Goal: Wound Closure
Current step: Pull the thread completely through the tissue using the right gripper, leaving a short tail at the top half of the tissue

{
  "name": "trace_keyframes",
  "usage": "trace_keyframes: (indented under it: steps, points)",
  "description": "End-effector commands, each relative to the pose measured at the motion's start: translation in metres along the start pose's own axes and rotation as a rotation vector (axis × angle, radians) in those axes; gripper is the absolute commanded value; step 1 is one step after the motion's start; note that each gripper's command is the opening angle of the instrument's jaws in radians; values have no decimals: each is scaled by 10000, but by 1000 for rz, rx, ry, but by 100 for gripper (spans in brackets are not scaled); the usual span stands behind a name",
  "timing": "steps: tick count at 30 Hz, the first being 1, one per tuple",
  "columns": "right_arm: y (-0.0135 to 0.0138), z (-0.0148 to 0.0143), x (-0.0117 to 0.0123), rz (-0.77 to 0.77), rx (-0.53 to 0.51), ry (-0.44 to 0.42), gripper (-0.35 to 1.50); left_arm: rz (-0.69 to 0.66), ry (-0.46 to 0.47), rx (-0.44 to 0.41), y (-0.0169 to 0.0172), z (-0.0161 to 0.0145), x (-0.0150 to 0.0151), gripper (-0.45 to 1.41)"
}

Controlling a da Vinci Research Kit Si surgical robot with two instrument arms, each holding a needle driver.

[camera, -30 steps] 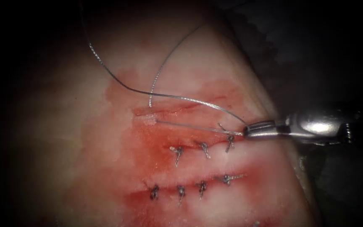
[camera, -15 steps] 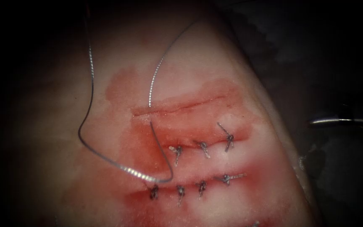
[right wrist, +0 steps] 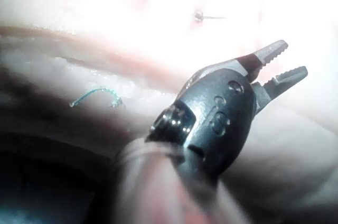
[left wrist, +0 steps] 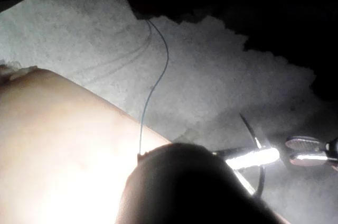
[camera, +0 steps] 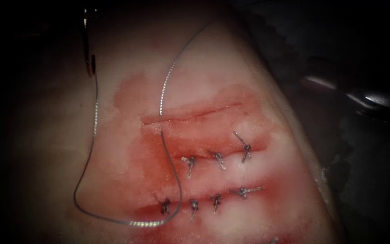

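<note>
Endoscope: looks down from above and in front onto the tissue (camera: pixel 231 149) and its cut (camera: pixel 190 115), fairly near.
Left wrist: looks along its own shaft, very close, grazing the tissue (left wrist: pixel 58 145).
Right wrist: very close behind the right tool (right wrist: pixel 275 66), facing the tissue (right wrist: pixel 158 12).
Shared: the tissue.

You see pale pink tissue (camera: pixel 68 149) stained with red fluid (camera: pixel 159 158), a silver-grey braided thread (camera: pixel 91 149), dark grey knotted stitches (camera: pixel 217 159) in two rows, and the right tool's (right wrist: pixel 280 64) serrated silver jaws.
</note>
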Motion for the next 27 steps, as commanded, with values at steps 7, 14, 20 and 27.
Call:
trace_keyframes:
  steps: [7, 14, 20, 27]
  points:
    - [83, 89, 39, 244, -11, 43, 42, 50, 86, 32, -11, 19, 25, -45]
    - [125, 136, 50, 836, -12, 73, 63, 12, 197, -116, 3, 16, 46, -45]
    - [139, 147, 36, 1323, -22, 114, 76, 4, 428, -364, 22, 12, 88, -45]
    - [130, 144, 26, 1562, -11, 133, 83, 29, 614, -520, 52, 16, 133, -45]
